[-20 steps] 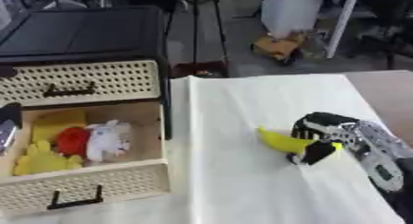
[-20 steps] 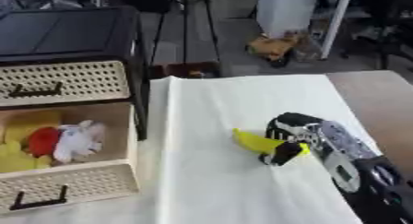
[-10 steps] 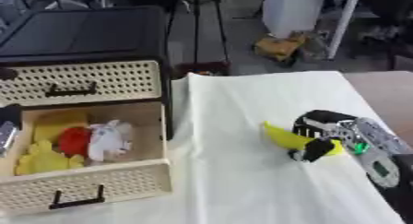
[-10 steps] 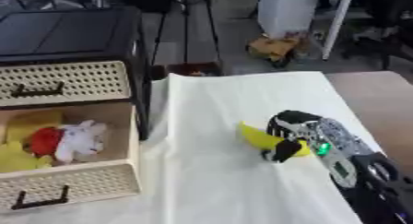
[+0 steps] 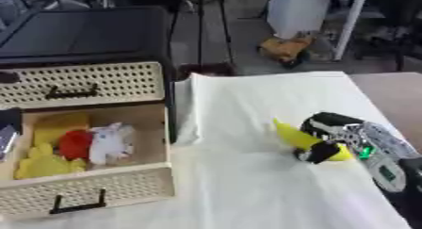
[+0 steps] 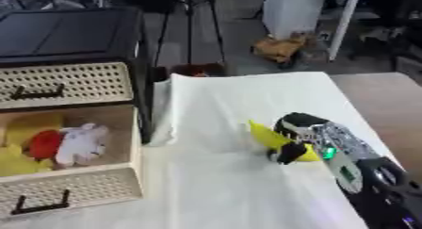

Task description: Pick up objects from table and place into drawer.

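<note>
Left eye view: the right hand (image 5: pixel 334 137) comes in from the lower right and lies on the white cloth (image 5: pixel 247 185). Its fingers and thumb are curled round a yellow banana (image 5: pixel 294 136), the pointed end sticking out toward the upper left and only the middle hidden under the black fingers. The banana sits at the cloth, right of the middle, well apart from the drawer (image 5: pixel 82 169). That drawer is pulled open at the left, under a black cabinet (image 5: pixel 82 35) whose upper drawer (image 5: pixel 86 84) is closed. Inside the open one lie a red thing (image 5: pixel 74 144), a white soft thing (image 5: pixel 111 141) just beside it, and yellow things (image 5: pixel 45 164) at the left and front. A dark shape shows at the far left edge; it cannot be made out.

Right eye view: the same hand (image 6: pixel 306 134) shows more of its silver forearm, with a small green light near the wrist. The thumb (image 6: pixel 288 152) wraps under the banana (image 6: pixel 268 136). The left hand does not show here.
</note>
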